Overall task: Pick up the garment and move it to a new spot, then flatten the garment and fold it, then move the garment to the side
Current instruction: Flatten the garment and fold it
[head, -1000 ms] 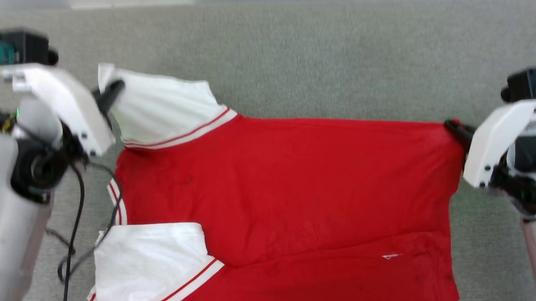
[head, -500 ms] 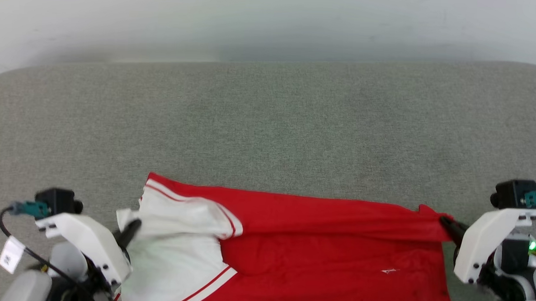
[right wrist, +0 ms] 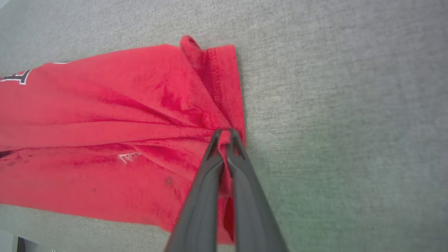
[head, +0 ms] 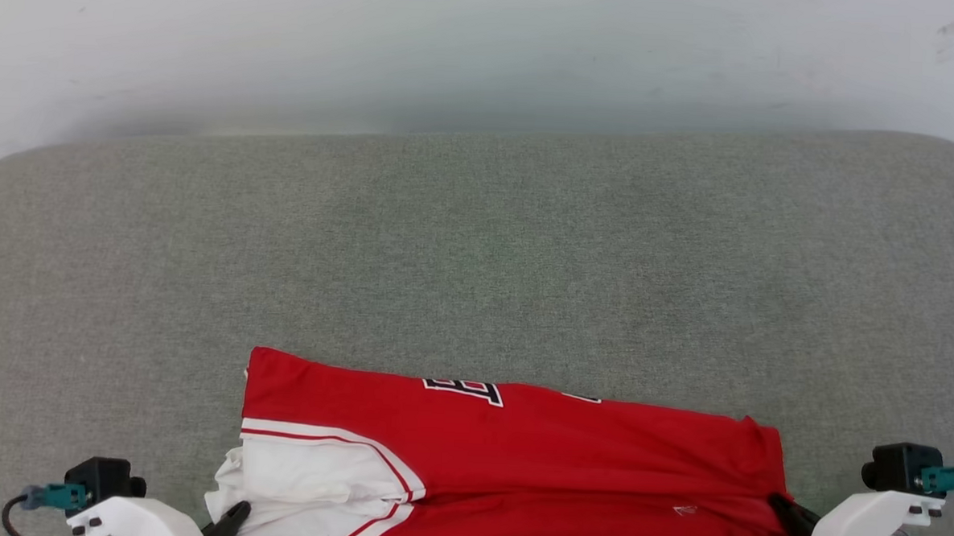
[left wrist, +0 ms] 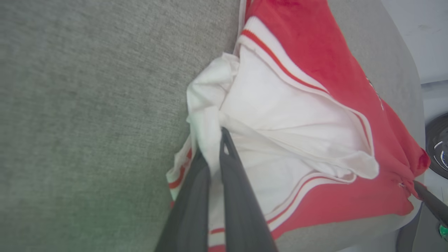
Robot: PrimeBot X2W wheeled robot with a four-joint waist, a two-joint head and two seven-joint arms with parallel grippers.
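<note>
Simply one garment (head: 517, 463) — left hand (left wrist: 214, 145), right hand (right wrist: 224, 133) gripping

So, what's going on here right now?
The robot holds a red jersey T-shirt with white sleeves by both ends on a grey fabric surface. The left tool is shut on a bunched white sleeve, the right tool on the red hem edge. The shirt lies doubled over near the robot, creased.
</note>
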